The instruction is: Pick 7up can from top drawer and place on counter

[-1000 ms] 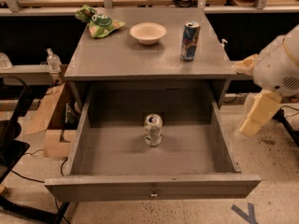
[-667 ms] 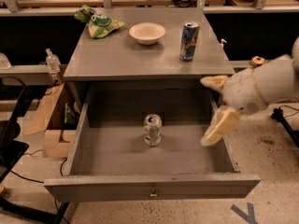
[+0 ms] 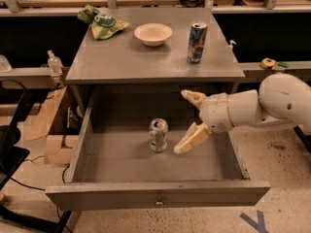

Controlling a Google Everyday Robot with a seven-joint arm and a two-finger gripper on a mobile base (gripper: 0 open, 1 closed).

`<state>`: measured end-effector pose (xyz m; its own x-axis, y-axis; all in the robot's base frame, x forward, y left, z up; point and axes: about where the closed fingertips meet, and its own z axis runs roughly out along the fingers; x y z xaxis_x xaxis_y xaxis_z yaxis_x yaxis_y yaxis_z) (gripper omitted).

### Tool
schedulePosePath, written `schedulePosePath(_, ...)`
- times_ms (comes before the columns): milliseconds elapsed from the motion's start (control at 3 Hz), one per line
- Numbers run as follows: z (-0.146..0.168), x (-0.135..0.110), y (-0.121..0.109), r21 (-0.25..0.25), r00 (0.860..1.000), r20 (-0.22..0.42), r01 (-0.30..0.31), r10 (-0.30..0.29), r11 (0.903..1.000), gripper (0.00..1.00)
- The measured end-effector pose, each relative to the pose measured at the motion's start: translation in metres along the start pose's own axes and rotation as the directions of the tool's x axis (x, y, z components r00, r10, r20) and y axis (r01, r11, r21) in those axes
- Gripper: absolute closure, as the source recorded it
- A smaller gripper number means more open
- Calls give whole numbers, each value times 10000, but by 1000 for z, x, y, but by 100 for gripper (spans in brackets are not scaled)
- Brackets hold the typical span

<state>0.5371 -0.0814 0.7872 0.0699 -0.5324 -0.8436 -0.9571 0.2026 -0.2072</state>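
The 7up can [image 3: 158, 135], short and silvery-white with a silver top, stands upright in the middle of the open top drawer [image 3: 155, 194]. The drawer is a deep grey box with a small knob on its front panel. My gripper [image 3: 186, 122] reaches in from the right on a white arm, over the drawer, just right of the can and apart from it. Its two cream fingers [image 3: 192, 139] are spread wide and hold nothing. The grey counter [image 3: 136, 59] lies above and behind the drawer.
On the counter stand a taller blue can [image 3: 197, 42] at the right, a white bowl [image 3: 153, 33] in the middle, and a green crumpled bag [image 3: 101, 23] at the back left. A cardboard box [image 3: 51, 125] and a plastic bottle [image 3: 53, 64] are left of the cabinet.
My arm has swung in from the right side of the cabinet to above the drawer, and the gripper is now close beside the can. The can has not moved.
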Motion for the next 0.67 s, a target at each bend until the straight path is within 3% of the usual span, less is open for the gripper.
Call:
schedulePosePath(333,3,1,-1,73,10000,12,-23,23,10000,0)
schedulePosePath(667,28,14,-3,-68,9982,545,-241,244,9997,0)
